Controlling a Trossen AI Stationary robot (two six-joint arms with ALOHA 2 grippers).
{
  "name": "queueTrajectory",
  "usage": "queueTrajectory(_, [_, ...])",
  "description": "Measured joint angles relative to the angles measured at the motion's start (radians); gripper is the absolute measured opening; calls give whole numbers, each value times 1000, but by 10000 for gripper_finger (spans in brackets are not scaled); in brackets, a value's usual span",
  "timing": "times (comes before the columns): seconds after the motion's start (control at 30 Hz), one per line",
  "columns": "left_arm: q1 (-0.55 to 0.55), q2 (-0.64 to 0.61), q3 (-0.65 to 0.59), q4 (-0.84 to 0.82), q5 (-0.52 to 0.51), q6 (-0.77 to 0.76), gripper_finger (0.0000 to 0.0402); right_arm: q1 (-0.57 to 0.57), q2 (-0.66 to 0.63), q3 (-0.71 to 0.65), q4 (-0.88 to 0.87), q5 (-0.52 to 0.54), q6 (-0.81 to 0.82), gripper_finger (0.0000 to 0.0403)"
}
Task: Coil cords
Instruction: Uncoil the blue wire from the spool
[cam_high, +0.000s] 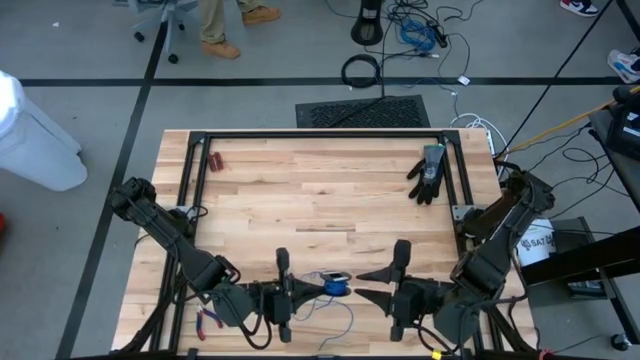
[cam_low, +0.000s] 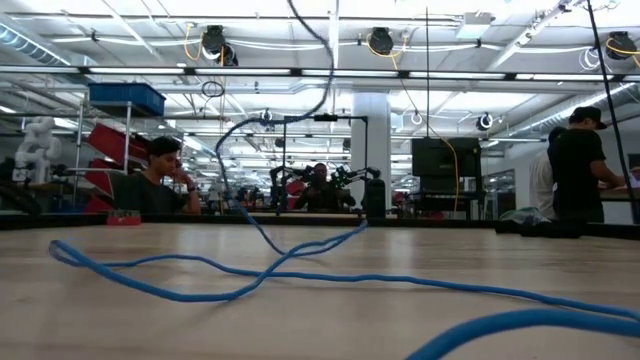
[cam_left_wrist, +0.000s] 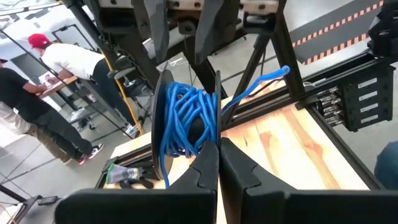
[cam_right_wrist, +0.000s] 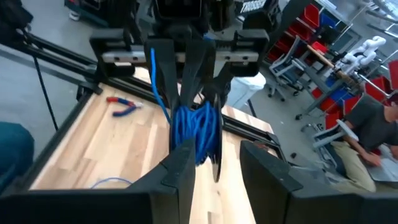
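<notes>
High view | left gripper (cam_high: 318, 287) near table's (cam_high: 320, 200) front edge, clamped on rim of blue cord spool (cam_high: 335, 285) to hold it up | right gripper (cam_high: 365, 283) jaws apart beside it

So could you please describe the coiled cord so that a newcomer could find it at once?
Look at the wooden table's near edge, between the two arms. The cord is a small bright blue coil on a spool, its rim pinched in the left gripper, with loose thin strands trailing onto the wood.
</notes>
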Motion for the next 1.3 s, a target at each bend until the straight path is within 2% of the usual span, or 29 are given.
queueTrajectory(0.3, [0, 0, 0, -1, 0, 0, 1, -44, 17, 0, 0, -1, -17, 114])
queueTrajectory(0.4, [0, 0, 0, -1, 0, 0, 1, -45, 17, 0, 0, -39, -18, 107])
queueTrajectory(0.53, [-1, 0, 0, -1, 2, 0, 1, -51, 17, 0, 0, -98, -17, 75])
queueTrajectory(0.8, [-1, 0, 0, -2, 4, 1, 2, -70, 16, 0, -1, -120, -18, 9])
queueTrajectory(0.93, [-2, 0, 0, -9, 20, 2, 2, -83, 15, 0, -1, -175, -10, 7])
queueTrajectory(1.1, [-2, 0, 0, -9, 21, 1, 2, -90, 20, 0, -1, -177, -10, 14])
queueTrajectory(1.3, [-2, -1, 0, -8, 21, 0, 2, -94, 24, 0, -1, -161, -30, 3])
